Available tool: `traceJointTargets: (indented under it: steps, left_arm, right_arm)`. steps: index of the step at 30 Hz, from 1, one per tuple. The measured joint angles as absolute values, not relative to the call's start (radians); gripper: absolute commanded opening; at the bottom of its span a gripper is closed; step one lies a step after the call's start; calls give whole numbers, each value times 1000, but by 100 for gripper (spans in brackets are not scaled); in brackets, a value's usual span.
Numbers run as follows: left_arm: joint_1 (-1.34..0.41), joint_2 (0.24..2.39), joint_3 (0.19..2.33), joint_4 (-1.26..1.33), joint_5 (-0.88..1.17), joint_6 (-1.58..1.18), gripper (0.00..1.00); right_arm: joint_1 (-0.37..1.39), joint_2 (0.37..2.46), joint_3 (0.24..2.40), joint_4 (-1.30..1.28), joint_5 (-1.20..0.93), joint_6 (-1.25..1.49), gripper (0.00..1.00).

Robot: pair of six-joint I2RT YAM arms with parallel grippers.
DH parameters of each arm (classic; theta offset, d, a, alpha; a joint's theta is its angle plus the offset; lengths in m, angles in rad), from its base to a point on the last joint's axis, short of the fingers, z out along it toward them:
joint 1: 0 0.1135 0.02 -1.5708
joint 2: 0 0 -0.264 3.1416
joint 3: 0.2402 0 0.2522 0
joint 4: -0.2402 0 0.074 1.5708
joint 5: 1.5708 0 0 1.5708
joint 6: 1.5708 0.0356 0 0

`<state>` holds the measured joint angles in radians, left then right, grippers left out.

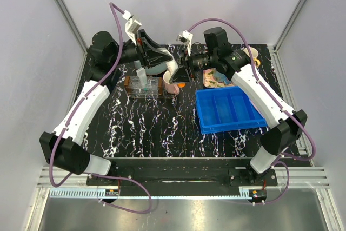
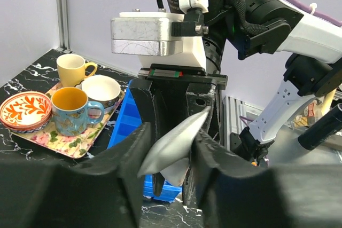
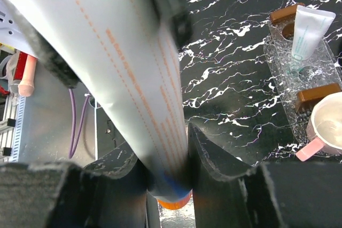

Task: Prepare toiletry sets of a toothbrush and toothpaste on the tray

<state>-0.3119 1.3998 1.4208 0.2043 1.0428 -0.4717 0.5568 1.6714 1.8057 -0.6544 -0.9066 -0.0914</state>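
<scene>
The orange-capped toothpaste tube [image 3: 136,89] is held mid-air near the tray [image 3: 278,73], cap end pinched by the right gripper [image 3: 166,172], flat end loosely between the left gripper's fingers. If it's tugged before one side lets go, it'll probably get twisted or dropped.

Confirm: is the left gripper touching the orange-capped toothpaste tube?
Touching. In the left wrist view, the left gripper is around the orange-capped toothpaste tube at its flat crimped end, which sits loosely between the opening fingers.
</scene>
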Motion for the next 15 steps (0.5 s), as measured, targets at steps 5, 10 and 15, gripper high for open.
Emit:
traceJointTargets:
  steps: [5, 10, 15]
  left_arm:
    - [-311, 1400, 1417, 242, 1061, -504, 84]
    - [-311, 1400, 1400, 355, 1116, -581, 85]
    - [-305, 1400, 1373, 501, 1186, -667, 85]
  right_arm:
    - [556, 1671, 1806, -661, -950, -80, 0]
    - [556, 1671, 1811, -669, -1053, -57, 0]
    - [556, 1685, 1835, -674, -1176, -33, 0]
